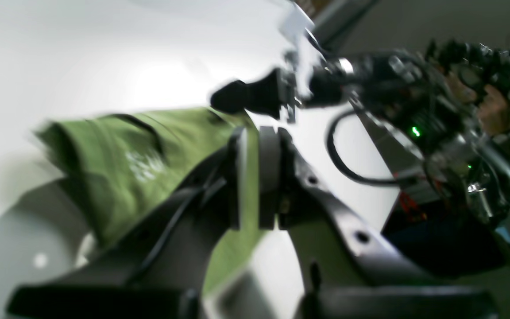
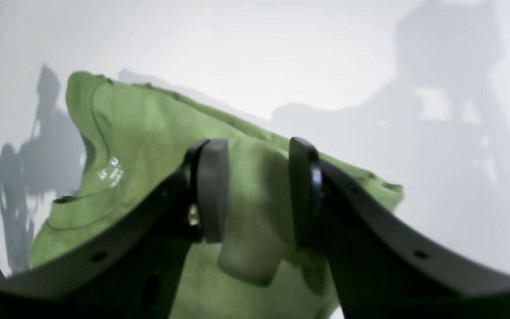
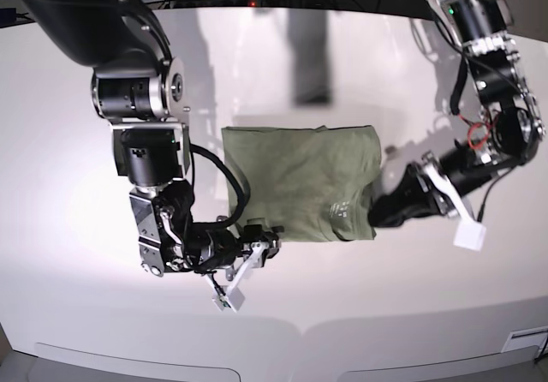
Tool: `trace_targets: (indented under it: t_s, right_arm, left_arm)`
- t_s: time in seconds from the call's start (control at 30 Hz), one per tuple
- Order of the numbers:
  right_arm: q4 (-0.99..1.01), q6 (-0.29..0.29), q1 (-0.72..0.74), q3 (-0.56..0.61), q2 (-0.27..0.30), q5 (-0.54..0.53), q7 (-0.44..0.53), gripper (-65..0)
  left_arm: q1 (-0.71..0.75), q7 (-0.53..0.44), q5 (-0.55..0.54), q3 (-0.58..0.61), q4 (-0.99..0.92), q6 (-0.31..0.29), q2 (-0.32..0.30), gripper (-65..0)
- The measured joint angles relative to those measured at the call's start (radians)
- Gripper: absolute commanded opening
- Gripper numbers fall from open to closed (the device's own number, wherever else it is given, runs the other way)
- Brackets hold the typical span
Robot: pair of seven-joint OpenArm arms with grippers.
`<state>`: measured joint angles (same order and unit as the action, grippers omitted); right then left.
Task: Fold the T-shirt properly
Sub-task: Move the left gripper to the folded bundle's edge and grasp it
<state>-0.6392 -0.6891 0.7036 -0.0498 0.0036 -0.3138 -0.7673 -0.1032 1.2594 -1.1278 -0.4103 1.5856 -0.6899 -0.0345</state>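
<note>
On white table [image 3: 411,296], T-shirt [image 3: 300,181] (folded) between right gripper pads.

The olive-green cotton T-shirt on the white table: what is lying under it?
Around the olive-green cotton T-shirt only the white table shows, so it rests on that. Whether anything lies beneath the folded cloth cannot be seen; the fabric covers it.

T-shirt [image 3: 300,181]: plain olive green
Neck label [image 2: 112,172]: small white print inside the T-shirt's collar
Table [image 3: 360,305]: white
Grippers: black
</note>
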Motion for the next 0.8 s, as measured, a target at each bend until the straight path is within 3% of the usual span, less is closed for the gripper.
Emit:
trace_targets:
  t_s: [0.2, 0.37, 0.6, 0.8]
  right_arm:
    - [0.0, 0.0, 0.005, 0.0, 0.007, -0.001, -0.018, -42.1]
    - [0.0, 0.0, 0.006, 0.0, 0.005, -0.003, -0.019, -42.1]
    - [0.0, 0.0, 0.0, 0.0, 0.01, -0.003, -0.041, -42.1]
    - [-0.001, 0.0, -0.055, 0.0, 0.007, -0.004, -0.042, -42.1]
  left_arm:
    - [0.138, -0.065, 0.208, 0.107, 0.025, 0.001, 0.021, -65.0]
    - [0.188, -0.276, 0.427, 0.293, 0.024, -0.001, 0.035, -65.0]
    - [0.168, -0.396, 0.895, 0.473, 0.024, 0.217, 0.032, -65.0]
    - [0.163, -0.446, 1.021, 0.491, 0.024, 0.243, 0.032, -65.0]
